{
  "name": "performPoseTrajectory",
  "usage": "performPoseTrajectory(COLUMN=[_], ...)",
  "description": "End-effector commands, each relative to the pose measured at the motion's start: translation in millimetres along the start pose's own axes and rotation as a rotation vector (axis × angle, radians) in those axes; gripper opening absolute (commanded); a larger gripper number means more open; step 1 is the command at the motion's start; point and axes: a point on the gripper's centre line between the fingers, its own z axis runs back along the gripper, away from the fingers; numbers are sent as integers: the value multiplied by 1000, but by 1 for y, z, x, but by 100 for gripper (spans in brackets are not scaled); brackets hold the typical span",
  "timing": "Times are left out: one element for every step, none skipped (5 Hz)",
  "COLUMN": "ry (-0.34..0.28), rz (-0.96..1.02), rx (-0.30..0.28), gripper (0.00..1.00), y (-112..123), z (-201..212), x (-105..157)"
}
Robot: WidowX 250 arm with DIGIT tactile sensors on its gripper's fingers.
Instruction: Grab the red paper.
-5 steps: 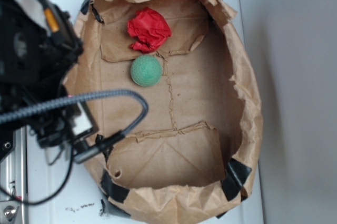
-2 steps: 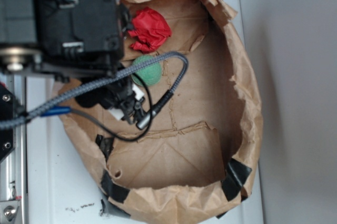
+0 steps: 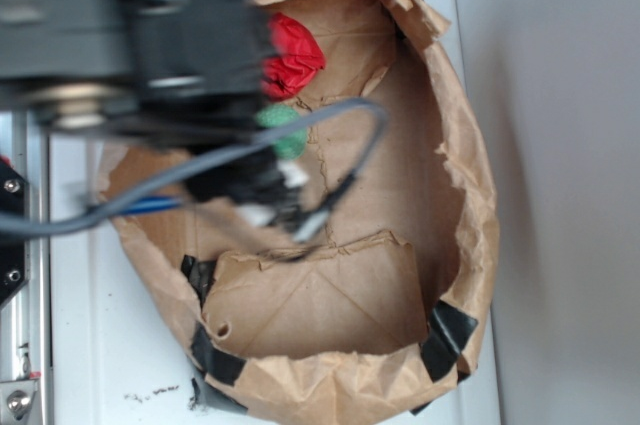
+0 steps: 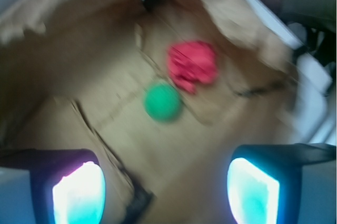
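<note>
The red paper (image 3: 295, 53), a creased bright red wad, lies at the far end of the open brown paper bag (image 3: 455, 175); my blurred arm covers its left part. In the wrist view the red paper (image 4: 192, 65) lies ahead, right of centre, with the green ball (image 4: 162, 102) just nearer. My gripper (image 4: 166, 192) is open and empty, its two glowing pads wide apart above the bag floor, well short of both things. In the exterior view the gripper (image 3: 275, 207) hangs over the bag's middle left.
The green ball (image 3: 287, 137) lies just below the red paper, half hidden by my arm. A grey cable (image 3: 350, 160) loops over the bag floor. The bag's crumpled walls rise all around, with black tape (image 3: 447, 337) at the corners.
My arm has swung from the left edge over the bag and moved right, now covering part of the red paper and ball. The paper and ball have not moved.
</note>
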Motion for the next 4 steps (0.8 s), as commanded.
performPoseTrajectory(ry=[-153,-184,-182,-193], rz=[234,254,263,275], rx=[10,39,67,84], gripper=[100,100,100,100], y=[1,9,17,13], z=[-25,-45,-56,-56], x=[36,38,41,43])
